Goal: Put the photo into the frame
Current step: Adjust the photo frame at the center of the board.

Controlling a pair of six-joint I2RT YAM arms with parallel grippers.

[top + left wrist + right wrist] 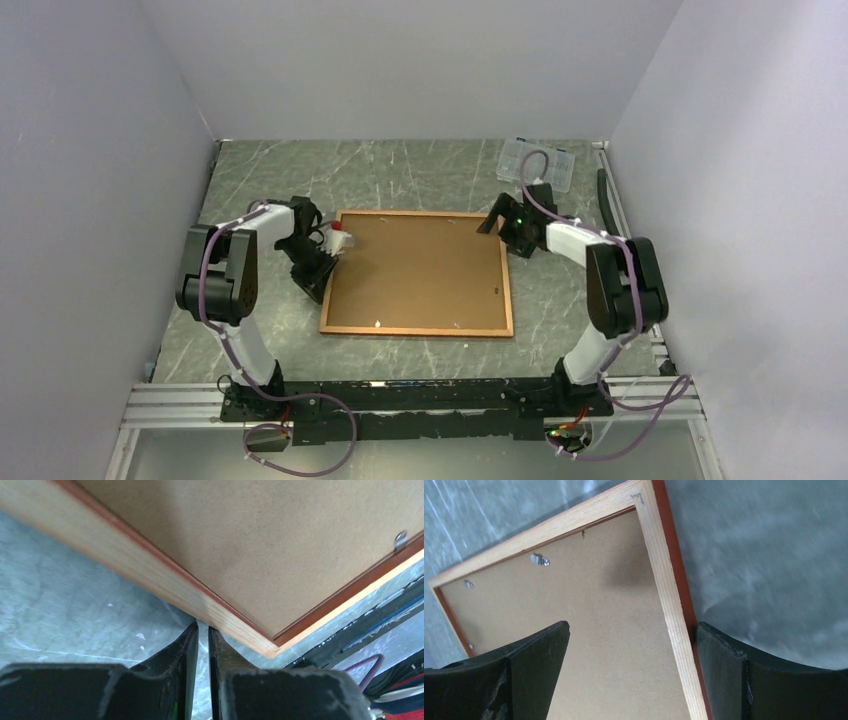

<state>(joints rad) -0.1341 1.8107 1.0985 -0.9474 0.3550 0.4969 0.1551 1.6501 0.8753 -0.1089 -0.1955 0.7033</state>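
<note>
Lying face down on the table [560, 290], the frame [420, 329] showed only its pale wooden back and the brown backing board [420, 270] seated in it, and I could not see the photo in any view, so whether it sat under that board I could not tell. The right pincer [632, 627] hung over the far right corner with its fingers spread wide. The right rail ran up between them, close against the outer finger, with the corner just ahead of the tips and nothing gripped. The left pincer [203, 630] had its fingers almost together, a thin slit between them and nothing showing in it. The frame's left rail crossed just beyond its tips, and a corner lay off to one side. To my eye that frame would handle as a stiff, light thing, easy to slide on the smooth top. Its rail looked thin and lay flat, so there was little to pinch from above. The surest hold, I reckoned, was across a rail near a corner, as the right pincer stood. Small metal tabs [540, 559] held the board in, so it looked unlikely to lift freely.
</note>
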